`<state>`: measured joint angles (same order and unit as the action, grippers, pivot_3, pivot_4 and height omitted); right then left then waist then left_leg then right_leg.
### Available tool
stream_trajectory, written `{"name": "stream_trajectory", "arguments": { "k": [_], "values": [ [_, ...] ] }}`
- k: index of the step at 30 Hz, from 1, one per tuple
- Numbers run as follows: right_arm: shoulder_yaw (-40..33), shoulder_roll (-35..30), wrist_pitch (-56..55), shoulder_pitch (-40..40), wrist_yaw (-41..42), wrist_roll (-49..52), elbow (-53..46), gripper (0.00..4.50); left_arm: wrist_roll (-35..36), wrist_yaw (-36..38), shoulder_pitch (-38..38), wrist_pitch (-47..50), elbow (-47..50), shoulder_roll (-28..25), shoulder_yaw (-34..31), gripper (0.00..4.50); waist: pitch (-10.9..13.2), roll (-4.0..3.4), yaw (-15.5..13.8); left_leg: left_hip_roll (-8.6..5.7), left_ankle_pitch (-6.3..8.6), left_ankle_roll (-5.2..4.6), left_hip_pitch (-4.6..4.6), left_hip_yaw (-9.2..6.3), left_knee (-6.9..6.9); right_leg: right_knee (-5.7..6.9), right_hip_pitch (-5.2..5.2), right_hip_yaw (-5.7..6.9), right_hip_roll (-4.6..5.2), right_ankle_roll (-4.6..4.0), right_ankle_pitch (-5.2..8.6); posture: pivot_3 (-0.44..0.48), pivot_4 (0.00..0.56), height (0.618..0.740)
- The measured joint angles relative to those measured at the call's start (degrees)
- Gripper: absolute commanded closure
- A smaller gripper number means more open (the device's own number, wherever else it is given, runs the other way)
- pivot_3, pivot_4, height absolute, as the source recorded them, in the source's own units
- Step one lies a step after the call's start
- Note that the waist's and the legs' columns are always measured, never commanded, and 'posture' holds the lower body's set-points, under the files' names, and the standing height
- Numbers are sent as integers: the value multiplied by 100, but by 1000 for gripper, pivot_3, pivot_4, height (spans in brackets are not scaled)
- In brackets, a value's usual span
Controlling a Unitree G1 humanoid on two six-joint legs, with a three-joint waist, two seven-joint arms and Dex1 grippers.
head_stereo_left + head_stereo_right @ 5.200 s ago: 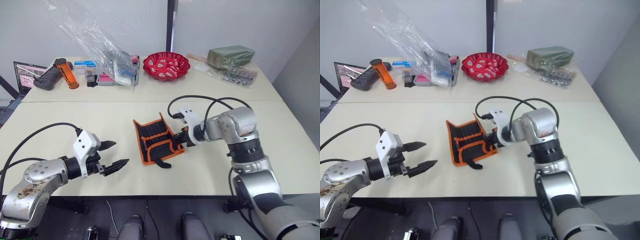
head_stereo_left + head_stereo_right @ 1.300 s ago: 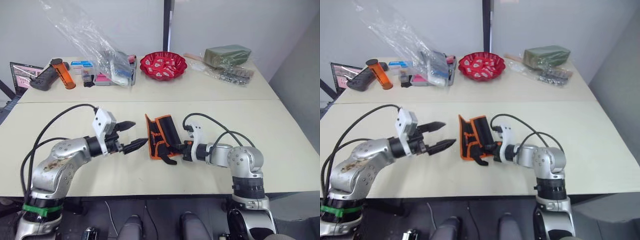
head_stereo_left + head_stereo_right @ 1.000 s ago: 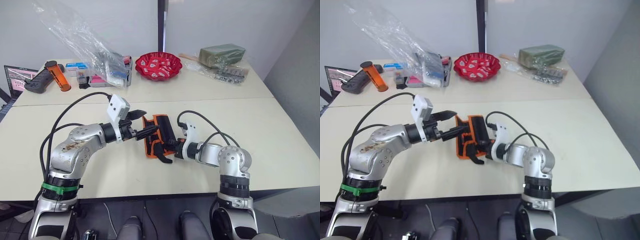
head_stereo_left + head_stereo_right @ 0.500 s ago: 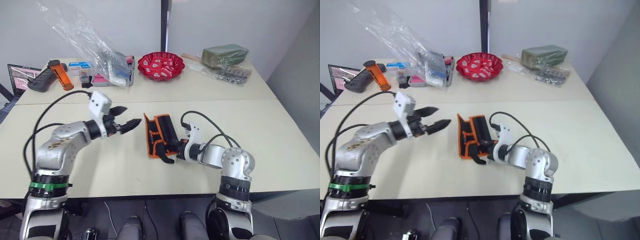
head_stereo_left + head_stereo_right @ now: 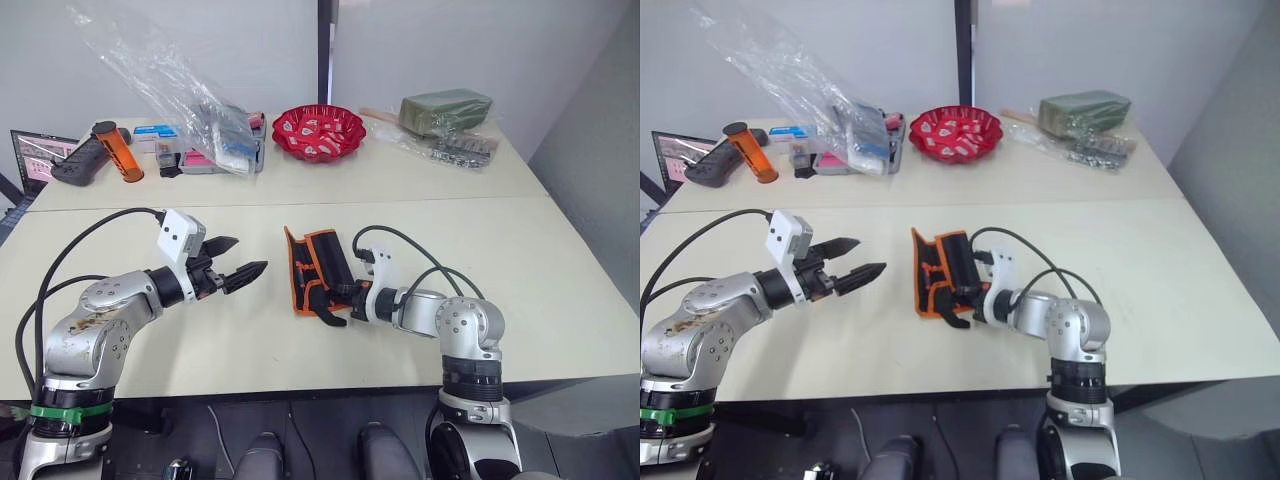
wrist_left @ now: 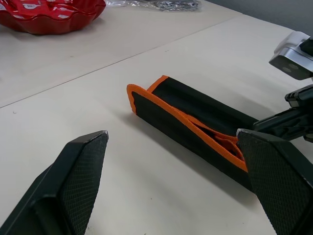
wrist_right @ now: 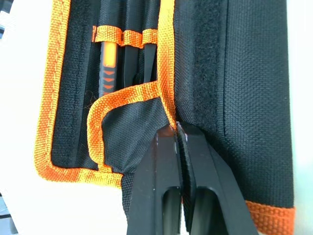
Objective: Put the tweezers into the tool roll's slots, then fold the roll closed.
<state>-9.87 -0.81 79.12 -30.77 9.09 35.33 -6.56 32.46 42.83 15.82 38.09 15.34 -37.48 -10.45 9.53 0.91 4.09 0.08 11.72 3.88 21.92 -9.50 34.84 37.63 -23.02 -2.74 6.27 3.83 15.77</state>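
Note:
The tool roll (image 5: 318,268) lies mid-table, black with orange edging, only its right side folded over, the left part with the slots still open. My right gripper (image 5: 347,293) is at its near right end, shut on the roll's orange-edged flap (image 7: 168,105). In the right wrist view, slim black tweezers (image 7: 131,66) sit under orange loops in the slots, beside an orange-and-black handle (image 7: 108,61). My left gripper (image 5: 250,254) hovers open a short way left of the roll, holding nothing. The roll (image 6: 195,115) lies ahead between its fingers (image 6: 78,181).
Along the far table stand a red bowl (image 5: 325,130), a clear plastic bag (image 5: 190,90) over small boxes, an orange cylinder (image 5: 120,150), a black controller (image 5: 75,160) and a green pack (image 5: 445,108). Cables loop from both wrists.
My left gripper, which was near the roll's left edge a second ago, has drawn back to the left, still open. The right gripper keeps its hold and the roll stays partly folded.

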Motion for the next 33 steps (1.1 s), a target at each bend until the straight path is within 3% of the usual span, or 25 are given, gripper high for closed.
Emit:
{"name": "stream_trajectory", "arguments": {
  "k": [8,14,18,21,24,30,33],
  "values": [
    [-199,-252,263,-252,595,439,202,533,133,5,-122,89,71,-79,-59,0,1,0,-24,-1,0,0,9,0,5,-6,0,0,0,0,0,0,150,740],
    [-469,-820,331,-562,1177,784,427,533,145,13,-287,89,143,-127,-114,0,3,-1,-25,-1,0,0,17,0,4,-9,-5,0,0,0,0,0,150,740],
    [-238,-1500,92,-703,1969,1045,198,533,155,51,-368,89,177,-166,-169,0,4,-2,-17,-1,0,0,21,0,3,-13,-8,0,0,1,1,0,150,740],
    [175,-1918,-990,-659,2643,775,-26,1315,155,55,-463,89,181,-221,-211,0,4,-3,-17,-1,0,0,21,3,2,-19,-8,0,0,6,4,0,150,740],
    [841,-2439,-2235,-629,3504,142,160,2408,156,56,-567,89,234,-223,-211,0,5,-1,-16,0,0,0,23,4,3,-26,-5,1,0,11,7,0,150,740],
    [1876,-2538,-4294,-655,4503,-1066,1558,4426,164,102,-731,87,432,-223,-199,0,5,0,-16,0,0,1,26,4,4,-36,-4,1,0,2,1,0,150,740],
    [2224,-2463,-5107,-650,4724,-1606,2264,4471,165,99,-768,87,496,-220,-198,0,5,0,-21,0,0,1,29,4,4,-42,-3,1,1,0,0,0,150,740]
  ]
}}
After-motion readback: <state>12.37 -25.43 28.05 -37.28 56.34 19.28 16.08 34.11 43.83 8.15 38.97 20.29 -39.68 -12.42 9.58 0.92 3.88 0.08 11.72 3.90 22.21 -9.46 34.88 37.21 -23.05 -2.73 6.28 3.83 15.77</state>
